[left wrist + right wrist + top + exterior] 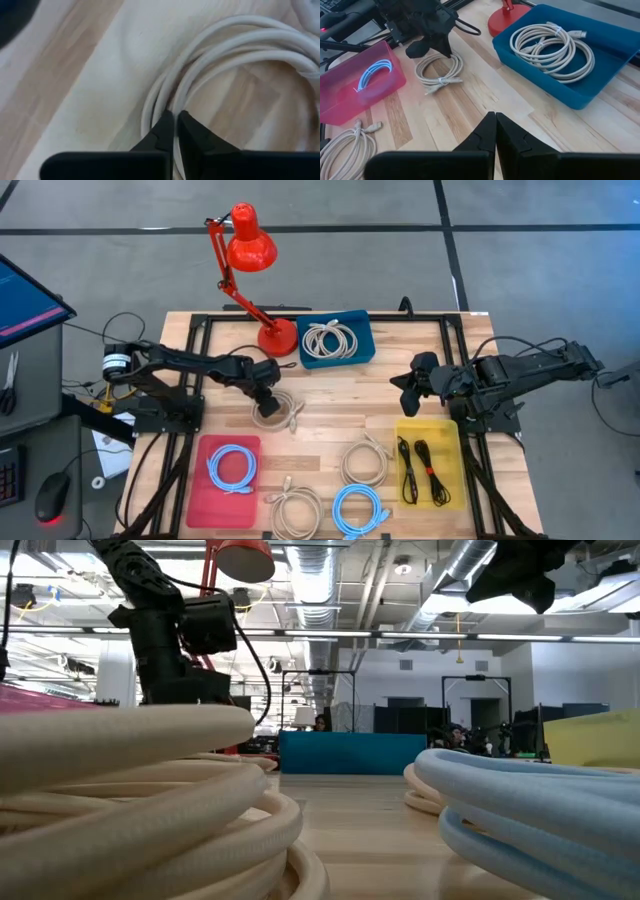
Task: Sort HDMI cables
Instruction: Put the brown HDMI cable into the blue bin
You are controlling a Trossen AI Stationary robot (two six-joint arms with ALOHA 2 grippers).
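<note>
A beige coil [273, 409] lies on the counter [330, 385] near the lamp base, its strands pinched by the left gripper [266, 392]. It is judged light and floppy; the tied section is best taken. The right gripper [412, 377], clenched on nothing, hangs above the yellow bin [428, 430].

"Where is your left arm?"

"It reaches out low across the table. Your left gripper [266, 388] points down, and its two fingers [165, 131] are pressed nearly together."

"And your right arm?"

"It waits up high on the other side. Your right gripper [495, 129] has its fingers squeezed together too."
</note>
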